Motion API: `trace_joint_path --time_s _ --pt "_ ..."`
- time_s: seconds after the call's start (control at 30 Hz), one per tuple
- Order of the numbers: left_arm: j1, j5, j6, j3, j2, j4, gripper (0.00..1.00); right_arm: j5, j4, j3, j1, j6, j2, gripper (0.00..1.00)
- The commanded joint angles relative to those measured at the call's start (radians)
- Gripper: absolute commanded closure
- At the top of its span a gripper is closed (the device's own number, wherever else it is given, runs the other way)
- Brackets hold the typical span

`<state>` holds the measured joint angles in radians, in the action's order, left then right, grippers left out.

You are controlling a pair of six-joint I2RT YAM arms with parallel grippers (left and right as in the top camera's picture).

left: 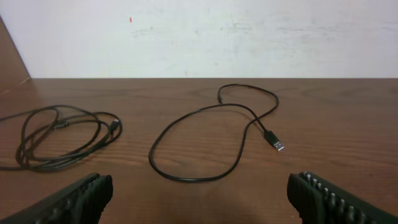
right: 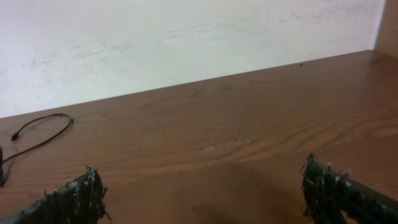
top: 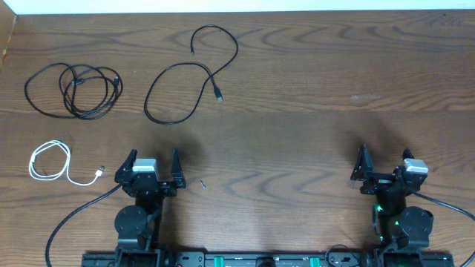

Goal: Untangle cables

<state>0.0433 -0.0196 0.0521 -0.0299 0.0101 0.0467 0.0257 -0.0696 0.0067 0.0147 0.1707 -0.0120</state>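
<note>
Three cables lie apart on the wooden table. A longer black cable lies coiled at the far left; it also shows in the left wrist view. A shorter black cable lies in an open loop at centre left, with its plug visible in the left wrist view. A short white cable with a silver plug lies coiled at the near left. My left gripper is open and empty near the front edge. My right gripper is open and empty at the near right.
A small dark speck lies on the table just right of the left gripper. A thicker black arm wire runs along the front left. The table's far edge meets a white wall.
</note>
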Motion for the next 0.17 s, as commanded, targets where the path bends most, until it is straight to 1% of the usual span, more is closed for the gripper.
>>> trace_joint_path --time_s 0.0,0.13 --pt "0.004 0.028 -0.005 0.026 -0.006 0.025 0.04 0.002 -0.003 -0.002 0.004 -0.015 0.006 0.01" --pt "0.004 0.028 -0.005 0.026 -0.006 0.025 0.04 0.002 -0.003 -0.002 0.004 -0.014 0.006 0.01"
